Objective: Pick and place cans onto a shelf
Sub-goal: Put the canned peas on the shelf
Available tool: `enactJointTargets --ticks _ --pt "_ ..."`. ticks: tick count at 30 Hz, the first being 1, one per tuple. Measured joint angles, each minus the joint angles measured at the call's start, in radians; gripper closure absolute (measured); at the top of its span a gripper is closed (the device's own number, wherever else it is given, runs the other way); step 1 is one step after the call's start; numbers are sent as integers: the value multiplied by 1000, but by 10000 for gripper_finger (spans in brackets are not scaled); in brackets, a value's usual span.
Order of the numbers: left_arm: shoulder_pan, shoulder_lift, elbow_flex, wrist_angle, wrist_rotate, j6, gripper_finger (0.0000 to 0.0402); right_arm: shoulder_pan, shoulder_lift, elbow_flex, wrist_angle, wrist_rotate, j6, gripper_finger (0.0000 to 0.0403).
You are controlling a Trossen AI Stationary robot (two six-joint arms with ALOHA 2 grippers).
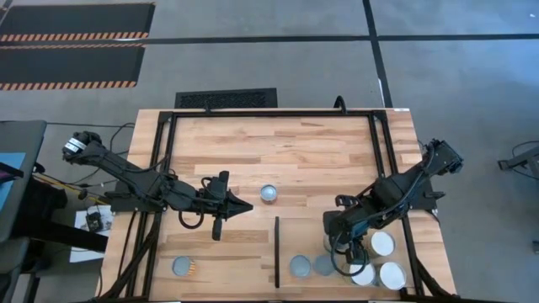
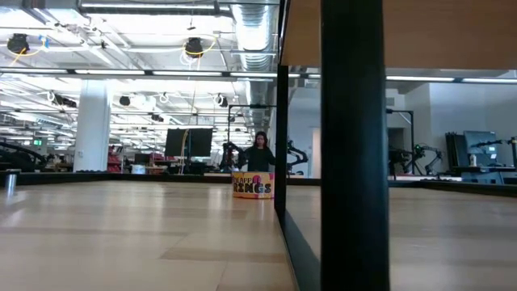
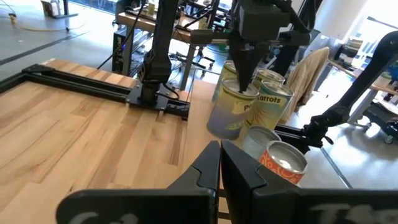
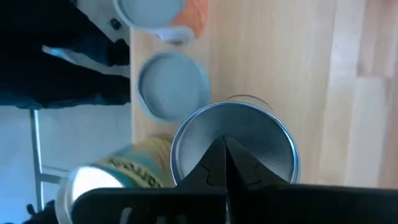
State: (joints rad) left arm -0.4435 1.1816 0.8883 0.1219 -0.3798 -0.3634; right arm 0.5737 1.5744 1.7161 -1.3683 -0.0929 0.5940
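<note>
My right gripper (image 4: 224,149) is shut at the silver top of a yellow-labelled can (image 3: 231,112), which stands on the pale shelf section (image 1: 337,290) right of the black divider (image 1: 277,251). Several other cans stand around it: a "Carrots" can (image 3: 273,106), an orange-labelled can (image 3: 283,163), and silver and white tops (image 1: 301,267) (image 1: 392,275). My left gripper (image 1: 240,206) is shut and empty, just left of a lone can (image 1: 269,194) standing mid-table. Another can (image 1: 184,267) stands front left. My right gripper comes from above, fingers (image 3: 245,78) pointing down, their shut tips meeting the middle of the can's recessed silver top (image 4: 249,143). The fingers hide what they pinch there. The can stands below them, its lower end (image 3: 217,132) on the shelf.
A black frame (image 1: 168,143) runs along the table's far and side edges. In the low view the divider post (image 2: 351,145) fills the near right, and the lone can (image 2: 253,184) stands beyond it, with a person in the room behind.
</note>
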Motion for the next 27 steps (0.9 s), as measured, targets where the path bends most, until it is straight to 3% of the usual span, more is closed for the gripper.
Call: enactJointTargets --ticks 27 --pt "0 0 0 0 -13 2 401 9 -17 -2 -126 -144 34 397"
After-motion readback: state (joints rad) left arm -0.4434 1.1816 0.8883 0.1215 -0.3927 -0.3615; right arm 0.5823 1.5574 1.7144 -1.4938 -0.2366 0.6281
